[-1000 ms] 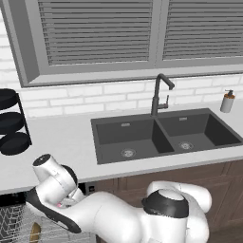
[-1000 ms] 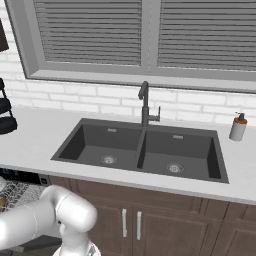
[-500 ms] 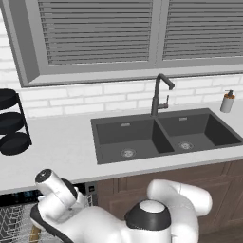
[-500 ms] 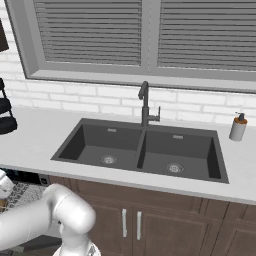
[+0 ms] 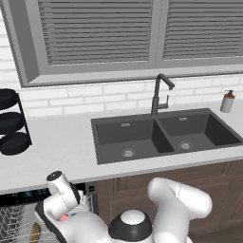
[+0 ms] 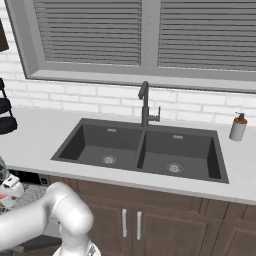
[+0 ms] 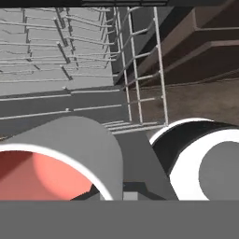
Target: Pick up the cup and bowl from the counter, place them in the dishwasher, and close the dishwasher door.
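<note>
Simulated kitchen, three views. The counter (image 5: 57,142) carries a dark double sink (image 5: 161,135) — both basins bare but for their drains — with a black faucet (image 5: 159,95) behind and a soap dispenser (image 6: 238,127) at the far right. A black tiered rack (image 5: 12,123) stands at the counter's left end. Below it the dishwasher (image 5: 28,197) is open, its silver wire rack (image 7: 70,60) exposed; a small tan item (image 5: 34,232) lies in the rack, too small to identify. The arm reaches down over this rack. In the hand view the cup (image 7: 70,154) — white wall, coral inside — lies close against the camera above the rack, gripped on its rim by the narrowly closed gripper (image 7: 100,192).
</note>
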